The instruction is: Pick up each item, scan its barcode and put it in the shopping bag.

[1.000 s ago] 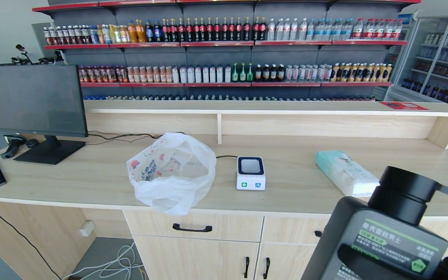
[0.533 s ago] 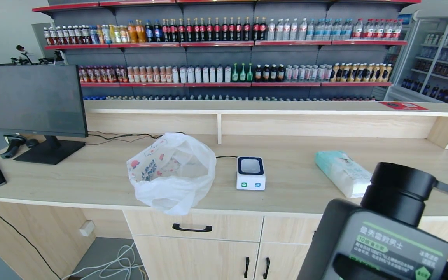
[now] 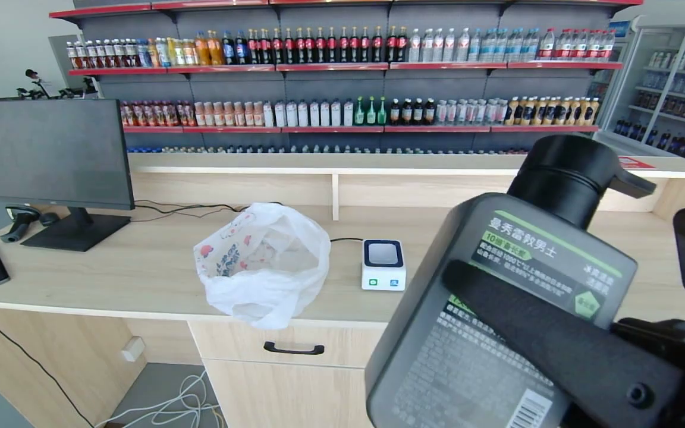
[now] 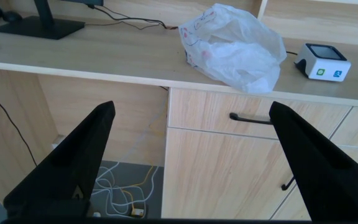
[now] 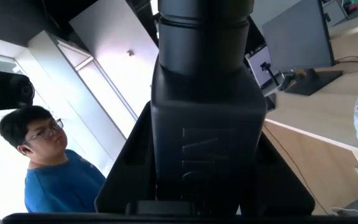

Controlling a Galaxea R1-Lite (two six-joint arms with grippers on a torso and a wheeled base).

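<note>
Pinched bottle [image 3: 497, 309] in right gripper [image 3: 473, 297], one finger [image 3: 556, 339] laid across label face, other hidden behind. Held aloft, tilted, pump head [image 3: 568, 172] up, close to head camera, right of scanner [image 3: 383, 264] and well apart from bag [image 3: 262, 261] on counter [image 3: 140, 267]. Saw left gripper [image 4: 185, 155] spread wide, empty, above counter height, in front of counter. Judged bottle rigid plastic, probably heavy if full, smooth sides likely slippery. Looked best taken across flat body mid-height, not by pump head, which could twist or snap. Noted barcode [image 3: 530, 410] low on label, facing away from scanner, so probably needed turning before scan.
</note>
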